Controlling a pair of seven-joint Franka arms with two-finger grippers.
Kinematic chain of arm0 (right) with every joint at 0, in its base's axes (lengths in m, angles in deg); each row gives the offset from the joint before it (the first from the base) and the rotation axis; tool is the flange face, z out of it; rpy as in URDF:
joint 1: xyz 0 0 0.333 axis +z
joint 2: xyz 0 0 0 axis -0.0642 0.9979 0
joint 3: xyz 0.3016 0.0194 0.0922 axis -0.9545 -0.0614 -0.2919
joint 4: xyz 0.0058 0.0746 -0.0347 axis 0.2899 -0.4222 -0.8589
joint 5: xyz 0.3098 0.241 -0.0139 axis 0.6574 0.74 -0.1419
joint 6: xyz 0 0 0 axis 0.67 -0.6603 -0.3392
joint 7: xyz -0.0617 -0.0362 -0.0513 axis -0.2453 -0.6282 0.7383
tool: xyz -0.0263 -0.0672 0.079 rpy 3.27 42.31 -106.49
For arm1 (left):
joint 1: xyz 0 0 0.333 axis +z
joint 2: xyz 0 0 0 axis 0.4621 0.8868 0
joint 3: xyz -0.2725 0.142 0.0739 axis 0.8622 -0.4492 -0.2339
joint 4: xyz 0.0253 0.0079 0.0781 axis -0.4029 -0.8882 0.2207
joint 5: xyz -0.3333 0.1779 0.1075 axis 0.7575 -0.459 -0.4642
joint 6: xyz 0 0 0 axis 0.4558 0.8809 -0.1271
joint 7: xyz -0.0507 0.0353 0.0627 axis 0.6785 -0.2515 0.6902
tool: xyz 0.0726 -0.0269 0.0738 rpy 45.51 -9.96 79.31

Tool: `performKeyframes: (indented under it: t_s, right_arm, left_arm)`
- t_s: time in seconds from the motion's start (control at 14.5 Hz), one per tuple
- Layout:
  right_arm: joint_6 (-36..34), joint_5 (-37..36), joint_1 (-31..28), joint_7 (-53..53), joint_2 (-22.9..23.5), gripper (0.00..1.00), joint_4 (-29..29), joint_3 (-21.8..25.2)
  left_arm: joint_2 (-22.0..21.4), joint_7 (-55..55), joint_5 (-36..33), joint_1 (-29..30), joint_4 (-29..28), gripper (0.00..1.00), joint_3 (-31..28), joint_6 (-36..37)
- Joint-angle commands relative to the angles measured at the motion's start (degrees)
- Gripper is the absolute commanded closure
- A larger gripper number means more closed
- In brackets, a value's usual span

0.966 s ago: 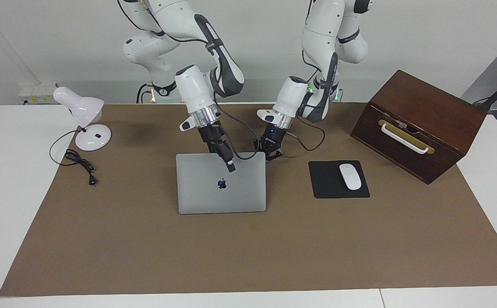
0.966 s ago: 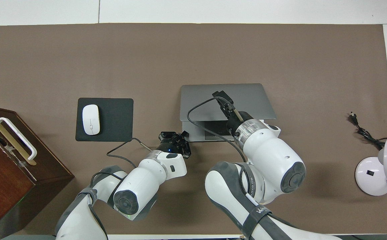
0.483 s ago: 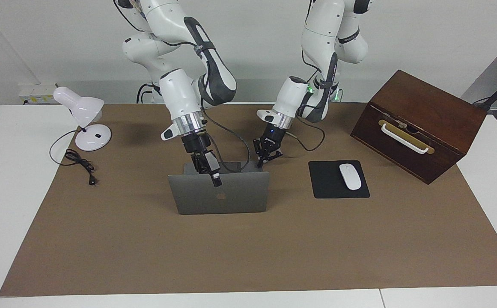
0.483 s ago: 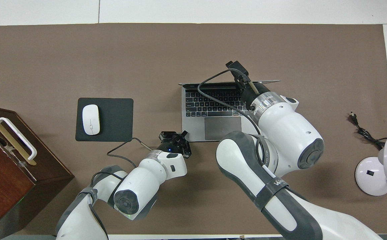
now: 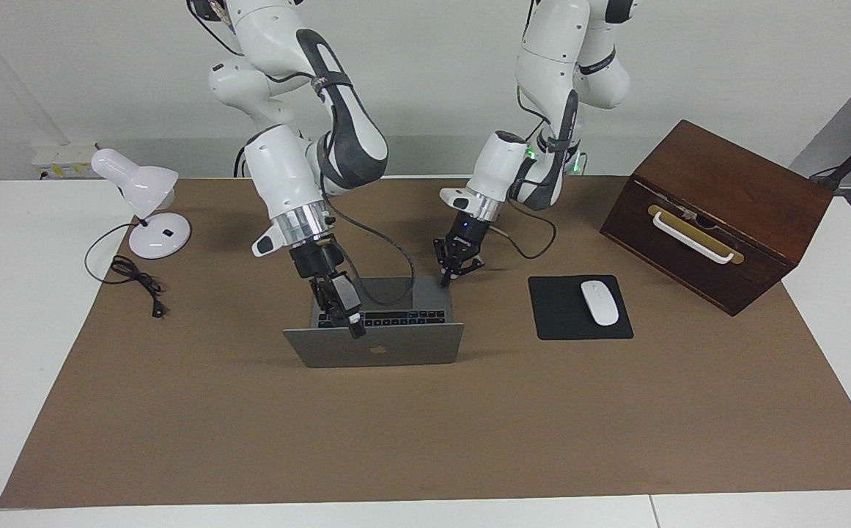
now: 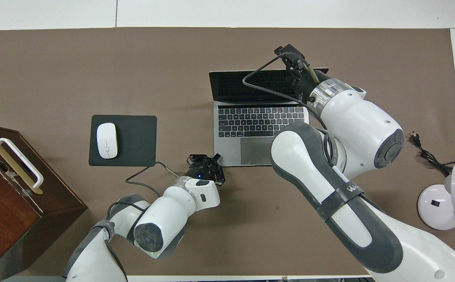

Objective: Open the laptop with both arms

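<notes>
Table [image 5: 616,425] w/ brown cover carries everything; landmark = laptop [image 5: 374,350], mid-table, open well past upright, lid leaning away from the robots, keyboard and trackpad exposed in overhead view.

Wooden box [image 5: 718,213] sits toward left arm's end of table from laptop, a bit nearer the robots. Right arm [image 5: 300,139] reaches over laptop's keyboard to the lid's top edge. Left arm [image 5: 542,95] comes down to the base corner nearest the robots at its own end.

Desk lamp [image 5: 143,202] w/ cord: well apart from laptop, toward right arm's end. Mouse pad [image 5: 579,308] w/ white mouse [image 5: 599,302] just beside laptop, toward left arm's end.

Right hand [image 5: 348,312] at lid's upper edge, fingers around or against it; can't tell if it truly grips. Left hand [image 5: 454,268] tips at the base corner, seemingly pinning it; opening not readable.

Risks, as judged: lid pushed more → hinge hits its limit and base lifts or slides, esp. if left hand's hold-down is only light contact. Right hand's dangling cable could snag the lid edge or drag keys on retreat.
</notes>
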Motion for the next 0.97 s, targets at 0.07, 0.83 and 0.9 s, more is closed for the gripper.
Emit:
performKeyframes:
  t_s: [0.07,0.83,0.9]
  right_arm:
    - [-1.93,2.33,0.32,-1.08,0.03,0.0,1.54,-0.39]
    - [-12.98,-11.41,-5.19,-8.49,-5.78,0.0,12.5,0.14]
    - [-15.45,-15.29,-7.91,-12.46,-5.08,0.0,14.79,0.05]
  left_arm:
    - [2.18,1.08,0.78,-1.25,1.15,1.0,-0.86,-0.99]
    - [1.57,-0.15,0.87,-0.99,1.15,1.0,-0.77,-0.9]
    - [1.22,-1.46,0.87,-0.9,1.15,1.0,-0.77,-0.9]
